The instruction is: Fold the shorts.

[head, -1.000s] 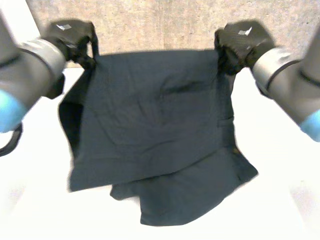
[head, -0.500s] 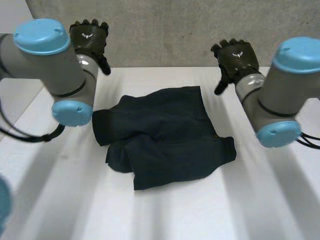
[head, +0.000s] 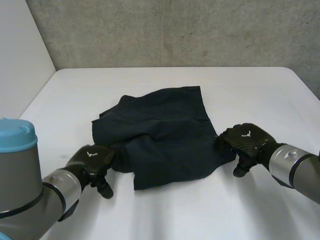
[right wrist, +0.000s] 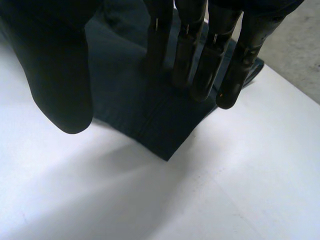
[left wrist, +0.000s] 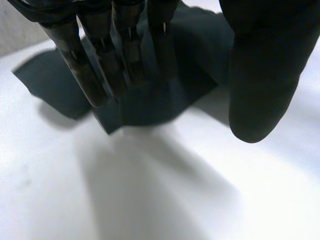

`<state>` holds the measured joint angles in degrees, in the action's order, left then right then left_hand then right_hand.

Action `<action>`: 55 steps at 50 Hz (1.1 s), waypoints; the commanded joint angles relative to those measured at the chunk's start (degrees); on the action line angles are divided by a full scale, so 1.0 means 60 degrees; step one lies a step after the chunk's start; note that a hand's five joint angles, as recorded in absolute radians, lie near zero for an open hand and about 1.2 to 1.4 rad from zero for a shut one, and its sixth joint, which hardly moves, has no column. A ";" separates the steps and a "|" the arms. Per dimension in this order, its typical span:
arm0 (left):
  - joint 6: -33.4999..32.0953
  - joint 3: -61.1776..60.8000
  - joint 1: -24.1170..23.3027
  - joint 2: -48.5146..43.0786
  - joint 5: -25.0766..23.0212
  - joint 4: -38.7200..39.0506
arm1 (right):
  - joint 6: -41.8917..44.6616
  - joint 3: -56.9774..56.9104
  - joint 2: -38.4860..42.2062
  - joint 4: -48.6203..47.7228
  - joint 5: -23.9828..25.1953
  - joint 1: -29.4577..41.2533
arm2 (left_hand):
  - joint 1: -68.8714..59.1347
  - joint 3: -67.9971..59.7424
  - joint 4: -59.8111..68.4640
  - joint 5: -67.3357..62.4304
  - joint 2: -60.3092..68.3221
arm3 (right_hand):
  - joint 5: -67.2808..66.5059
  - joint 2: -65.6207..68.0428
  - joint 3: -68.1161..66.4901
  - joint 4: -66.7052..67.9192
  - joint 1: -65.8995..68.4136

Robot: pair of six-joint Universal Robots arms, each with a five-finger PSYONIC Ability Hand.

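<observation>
Right now we see the shorts (head: 160, 132) lying loosely bunched near the middle of the white table (head: 260, 95). They are dark cloth, with a fairly straight edge toward 12 o'clock and rumpled folds toward 7 o'clock. In the head view the left hand (head: 92, 159) sits low over the table at about 8 o'clock from the shorts, at their near corner on that side, with the left arm (head: 30, 192) reaching in from 7 o'clock. The right hand (head: 245, 140) is at about 4 o'clock from the shorts, right against the corner there, and the right arm (head: 295, 167) comes in from 4 o'clock. In the left wrist view its fingers (left wrist: 162, 45) run straight out over the edge of the shorts (left wrist: 150, 102). The thumb (left wrist: 260, 85) is spread well apart from them above bare table, so this hand is open and holds nothing. In the right wrist view the fingers (right wrist: 187, 55) likewise point straight down onto a squared corner of the shorts (right wrist: 160, 127). The thumb (right wrist: 55, 75) stands apart beside that corner, so this hand is open too, with no cloth pinched. We cannot tell whether the fingertips of either hand actually press the cloth. A grey concrete wall (head: 175, 30) stands behind the table at 12 o'clock.
</observation>
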<state>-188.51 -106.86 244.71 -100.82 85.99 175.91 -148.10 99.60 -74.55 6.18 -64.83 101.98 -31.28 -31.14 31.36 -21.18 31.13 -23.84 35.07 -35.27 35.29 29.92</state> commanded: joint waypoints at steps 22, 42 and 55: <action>-0.0033 0.3014 0.0012 -0.3351 0.0872 0.2001 | -0.0555 -0.1716 0.3049 -0.2466 -0.0063 0.0157 | 0.0286 0.0263 -0.0300 0.0270 -0.0262 | -0.0637 0.0432 -0.0399 0.0396 0.1291; 0.0099 0.3134 -0.0457 -0.2343 0.0990 0.0830 | -0.1155 -0.2201 0.3286 -0.2452 -0.0591 0.0699 | 0.1912 0.1889 -0.1926 0.1895 -0.1888 | -0.7693 0.7488 -0.7455 0.7452 0.8347; 0.1663 0.2209 -0.0822 -0.1037 0.1078 -0.0035 | -0.2269 -0.1820 0.2391 -0.1661 -0.0606 0.0581 | 0.2080 0.2057 -0.2094 0.2064 -0.2057 | -0.7693 0.7488 -0.7455 0.7452 0.8347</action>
<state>-186.69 -92.28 241.67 -109.20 92.43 177.62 -158.84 87.65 -57.90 -7.20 -68.52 105.85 -19.79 -18.99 18.61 -8.24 18.77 -55.28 65.75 -67.65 68.06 55.29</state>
